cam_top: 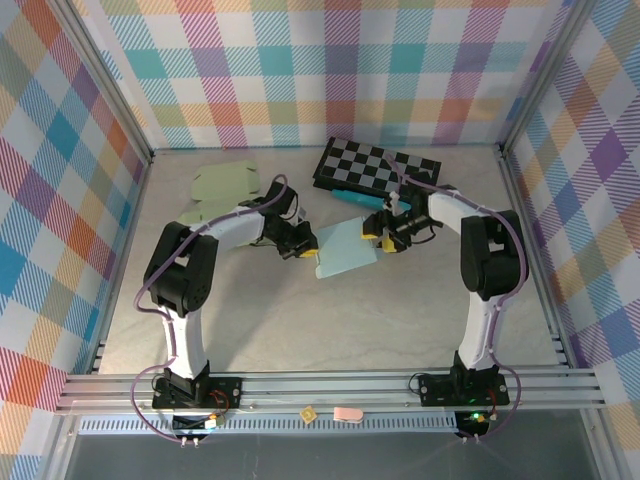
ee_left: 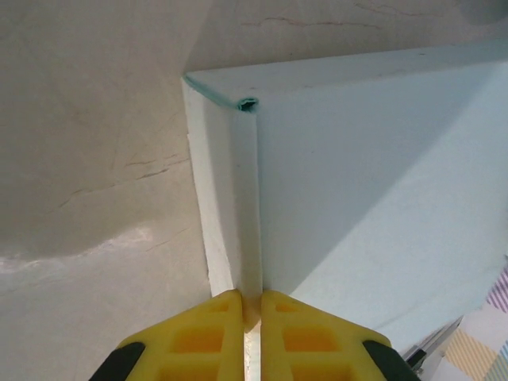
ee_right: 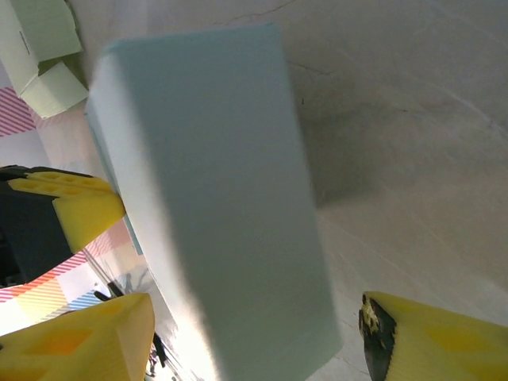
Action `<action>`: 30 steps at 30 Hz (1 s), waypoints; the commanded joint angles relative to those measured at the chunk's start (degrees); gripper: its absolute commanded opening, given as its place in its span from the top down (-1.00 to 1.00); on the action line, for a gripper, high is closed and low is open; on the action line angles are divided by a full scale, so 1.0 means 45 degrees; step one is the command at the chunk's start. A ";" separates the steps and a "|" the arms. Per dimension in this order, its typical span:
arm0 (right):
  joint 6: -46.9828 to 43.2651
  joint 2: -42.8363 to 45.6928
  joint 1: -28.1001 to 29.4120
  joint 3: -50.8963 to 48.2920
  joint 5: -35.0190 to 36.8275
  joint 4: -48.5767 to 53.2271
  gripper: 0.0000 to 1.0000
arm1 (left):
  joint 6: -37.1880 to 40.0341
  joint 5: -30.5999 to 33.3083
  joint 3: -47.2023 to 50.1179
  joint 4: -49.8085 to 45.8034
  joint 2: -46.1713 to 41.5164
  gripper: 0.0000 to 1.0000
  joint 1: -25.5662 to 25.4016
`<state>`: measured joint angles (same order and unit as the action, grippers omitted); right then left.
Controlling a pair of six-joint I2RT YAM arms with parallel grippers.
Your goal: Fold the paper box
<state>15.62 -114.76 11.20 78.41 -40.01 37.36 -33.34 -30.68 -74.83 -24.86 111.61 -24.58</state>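
Top external, left to right: pale green box blank [cam_top: 228, 185] lying flat on the table [cam_top: 300, 320], back-left, well apart from the rest. Then left gripper [cam_top: 300, 247], right at the left edge of the light blue paper box [cam_top: 347, 252]. Box mid-table, between the two grippers. Behind it a teal strip [cam_top: 358, 198], then a black-and-white checkered board [cam_top: 375, 165] near the back wall. Finally right gripper [cam_top: 378, 238], at the box's back-right corner.

Left wrist: yellow fingers [ee_left: 198, 337] pinched together on a narrow folded flap along the box edge, only a sliver of flap between the pads. Main blue panel spreading off to the right of the flap, bare tabletop to the left.

Right wrist: yellow fingers [ee_right: 79, 341] spread wide, nothing gripped, blue box running lengthwise through the gap between them. Contact with either finger: can't tell. One yellow finger of the left gripper against the box's left edge. Green blank in the upper-left corner, near the box but apart from it.
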 commanded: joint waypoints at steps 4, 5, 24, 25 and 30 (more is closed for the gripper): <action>-0.0327 -0.0303 -0.0067 -0.0179 -0.1587 -0.0633 -0.41 | 0.0537 0.0122 0.0676 -0.0645 -0.0164 0.80 0.0286; -0.0293 -0.0328 -0.0067 -0.0161 -0.1763 -0.0701 -0.41 | 0.0536 0.0135 0.0672 -0.0637 -0.0154 0.80 0.0286; 0.2261 -0.0838 0.0324 -0.0371 -0.3759 -0.2867 -0.12 | 0.0623 0.0418 0.0565 -0.0086 -0.1028 0.47 0.0286; 0.2515 -0.0835 0.0321 -0.0387 -0.3774 -0.2948 -0.09 | 0.0685 0.0544 0.0645 0.0249 -0.1444 0.44 0.0286; 0.3503 -0.0686 0.0304 -0.0281 -0.3508 -0.2603 0.01 | 0.1630 0.1175 0.0658 0.1735 -0.3690 0.21 0.0274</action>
<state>27.44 -117.64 12.34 77.34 -54.74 26.00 -29.85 -27.27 -70.63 -22.87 101.91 -23.79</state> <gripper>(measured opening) 0.499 0.384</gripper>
